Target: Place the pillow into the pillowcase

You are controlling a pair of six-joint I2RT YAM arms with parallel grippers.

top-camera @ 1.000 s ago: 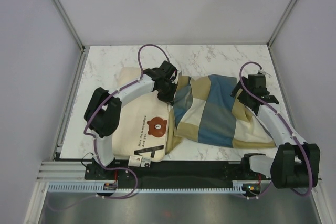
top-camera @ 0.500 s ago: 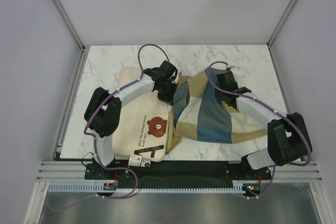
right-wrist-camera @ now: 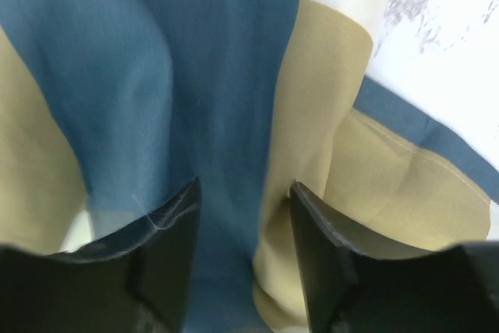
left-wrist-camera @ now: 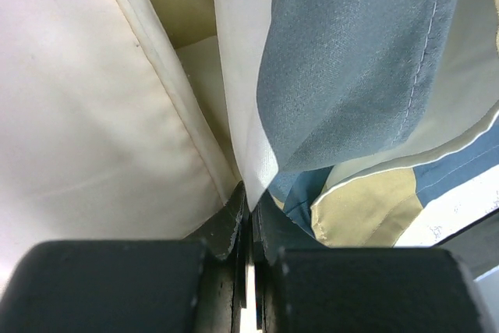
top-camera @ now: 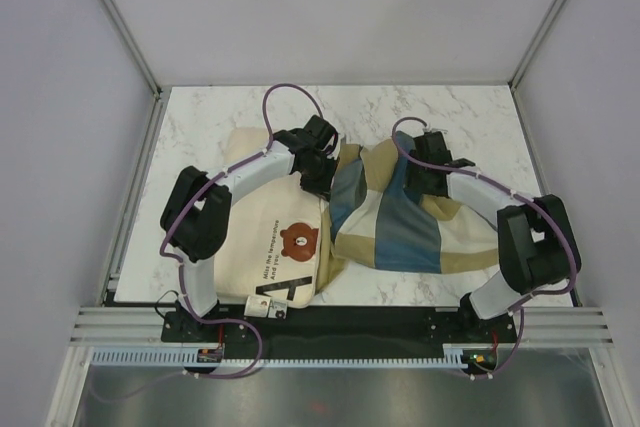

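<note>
The cream pillow (top-camera: 262, 237) with its bear face lies at the left of the table, and its right edge is beside the mouth of the checked pillowcase (top-camera: 400, 222). My left gripper (top-camera: 322, 172) is shut on the pillowcase's hem at that mouth. In the left wrist view the left gripper (left-wrist-camera: 251, 193) pinches a thin cloth edge of the pillowcase (left-wrist-camera: 351, 60) beside the pillow (left-wrist-camera: 93, 115). My right gripper (top-camera: 425, 172) sits on the pillowcase's upper middle. In the right wrist view the right gripper (right-wrist-camera: 243, 193) stands open, with blue and tan pillowcase (right-wrist-camera: 218, 60) folds between its fingers.
The marble tabletop (top-camera: 470, 112) shows behind and around the cloth. Grey walls close in the left, back and right. A metal rail (top-camera: 330, 352) runs along the near edge by the arm bases. Purple cables (top-camera: 290, 92) loop over both arms.
My right arm has swung left from the pillowcase's right end to its upper middle, and the cloth there has bunched leftward. The left arm has kept still, shut on the hem.
</note>
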